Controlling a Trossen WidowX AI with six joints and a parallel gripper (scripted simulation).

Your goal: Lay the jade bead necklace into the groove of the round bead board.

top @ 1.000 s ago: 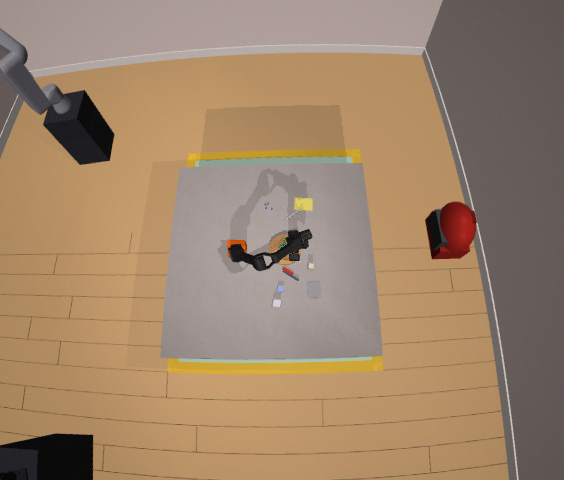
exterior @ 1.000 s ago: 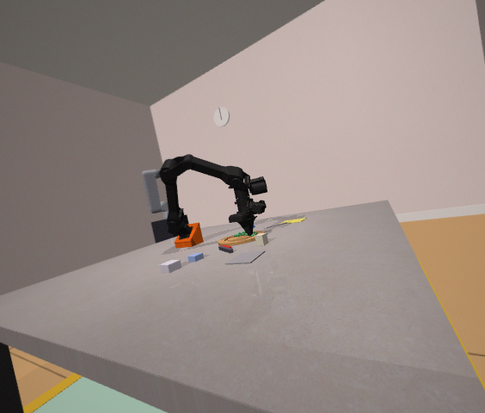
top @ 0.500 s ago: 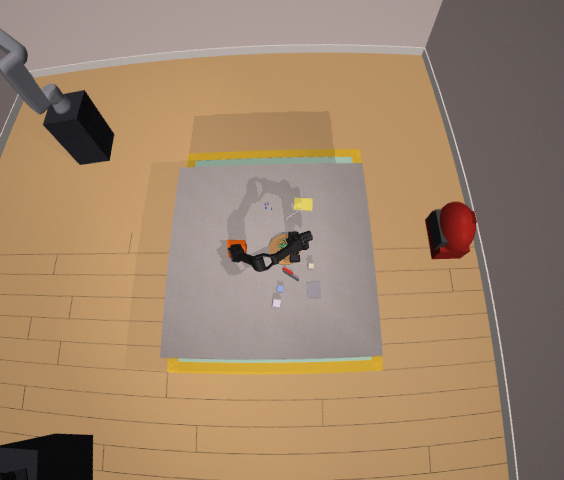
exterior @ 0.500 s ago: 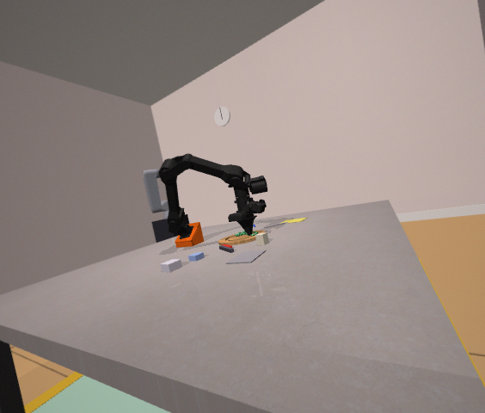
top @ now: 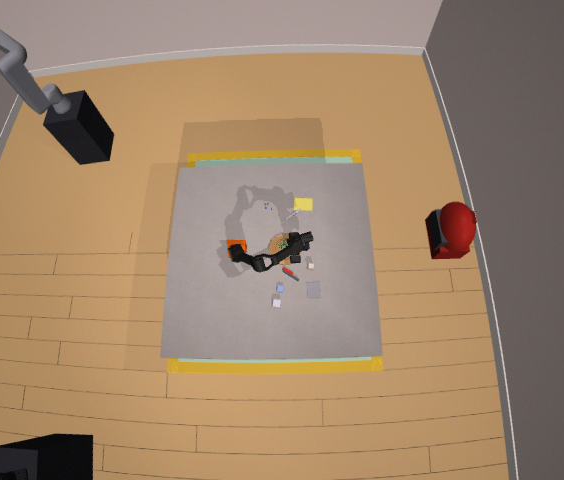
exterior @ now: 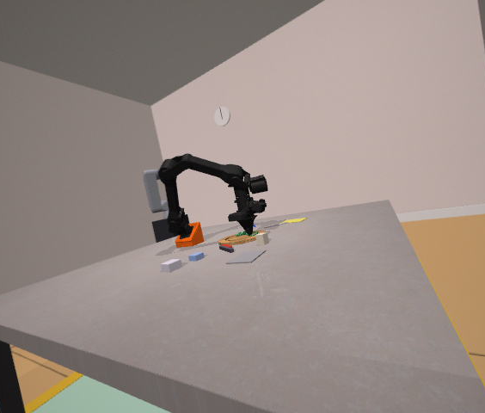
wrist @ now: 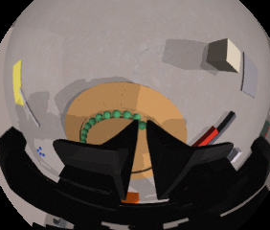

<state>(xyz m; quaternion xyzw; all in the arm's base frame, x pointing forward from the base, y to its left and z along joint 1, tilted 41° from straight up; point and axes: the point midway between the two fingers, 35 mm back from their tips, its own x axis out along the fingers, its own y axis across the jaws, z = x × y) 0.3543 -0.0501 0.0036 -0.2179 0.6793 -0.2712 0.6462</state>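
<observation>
The round bead board is wooden, with a dark groove line. The jade bead necklace, a string of green beads, lies on it; in the wrist view its beads curve along the far and left part of the board and end at the fingertips. My gripper is low over the board, shut on the necklace by a bead at the tips. The fingers hide the near part of the necklace and groove. In the overhead view the arm covers the board's right part.
A beige block stands close beside the board. A red and black marker lies beside it. A grey square, blue block, and white block lie farther off; a yellow sheet is opposite.
</observation>
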